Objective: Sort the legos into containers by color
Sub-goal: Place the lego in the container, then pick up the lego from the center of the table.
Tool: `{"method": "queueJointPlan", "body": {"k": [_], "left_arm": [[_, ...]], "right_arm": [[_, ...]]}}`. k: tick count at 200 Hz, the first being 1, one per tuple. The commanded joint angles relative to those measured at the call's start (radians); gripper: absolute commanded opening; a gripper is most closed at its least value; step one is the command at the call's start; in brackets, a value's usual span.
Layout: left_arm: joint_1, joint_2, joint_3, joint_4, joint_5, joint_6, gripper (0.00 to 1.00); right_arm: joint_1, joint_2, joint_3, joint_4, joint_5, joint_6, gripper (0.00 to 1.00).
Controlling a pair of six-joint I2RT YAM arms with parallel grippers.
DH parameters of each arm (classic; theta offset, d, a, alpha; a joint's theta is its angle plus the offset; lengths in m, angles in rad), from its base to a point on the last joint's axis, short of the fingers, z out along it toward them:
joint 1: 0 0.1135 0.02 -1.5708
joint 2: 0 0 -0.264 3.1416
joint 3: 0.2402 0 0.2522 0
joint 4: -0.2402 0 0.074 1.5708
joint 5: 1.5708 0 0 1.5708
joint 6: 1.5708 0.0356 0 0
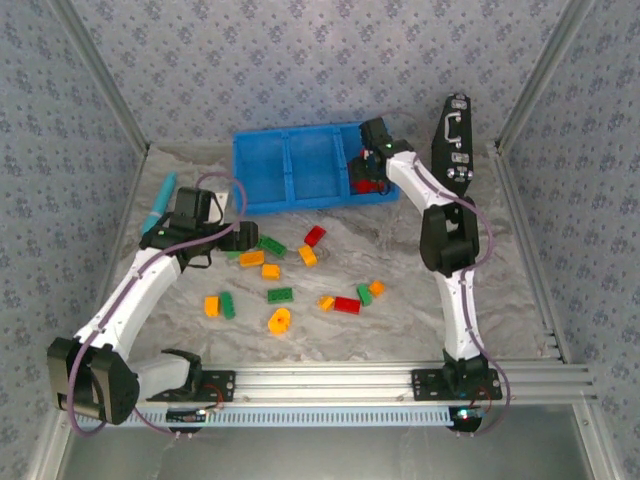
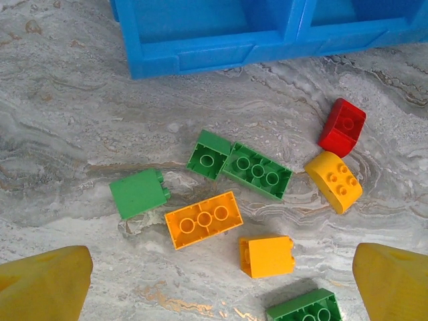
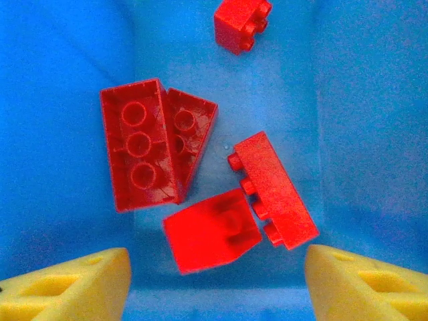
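Near side: my left gripper [image 1: 235,238] hangs above the marbled table [image 1: 420,330], fingers [image 2: 43,284] spread wide with nothing between them. Loose legos [image 1: 279,320] lie scattered from my bases out toward the tray.

Left wrist view, near to far:
- The orange block [image 2: 267,256] sits nearest after a green brick.
- At its 10 o'clock, apart from it, is the orange 2x4 brick [image 2: 203,219], hollow side up, long axis 8 to 2 o'clock.
- The green 2x4 brick [image 2: 257,172] is hollow side up, long axis 10 to 4 o'clock. Its 10 o'clock end touches a small green brick [image 2: 209,154].
- The yellow studded brick [image 2: 334,180] is studs up, with a red brick [image 2: 342,127] just beside it at 12 o'clock.

Far side: the blue tray [image 1: 285,205] has its long axis roughly 9 to 3 o'clock. My right gripper [image 1: 365,165] is over its right-hand compartment, fingers [image 3: 67,287] apart, holding nothing. Five red legos lie below it. The long red brick [image 3: 137,154] is hollow side up, axis near 12 to 6 o'clock. The studded red brick [image 3: 274,190] lies on its side, axis 11 to 5 o'clock.
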Motion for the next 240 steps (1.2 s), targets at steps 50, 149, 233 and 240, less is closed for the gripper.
{"method": "queueJointPlan", "body": {"k": [50, 149, 233, 240], "left_arm": [[0.013, -0.019, 0.010, 0.021, 0.043, 0.049, 1.00], [0.021, -0.217, -0.070, -0.006, 0.011, 0.070, 1.00], [0.021, -0.280, -0.106, -0.009, -0.016, 0.087, 1.00], [0.020, -0.282, -0.110, -0.009, -0.019, 0.089, 1.00]], "right_arm": [[0.146, -0.302, -0.251, -0.017, 0.028, 0.260, 0.70], [0.265, -0.246, -0.527, 0.256, -0.164, 0.803, 0.75], [0.299, -0.070, -0.347, 0.098, -0.208, 0.771, 0.75], [0.299, -0.060, -0.335, 0.085, -0.207, 0.762, 0.72]]}}
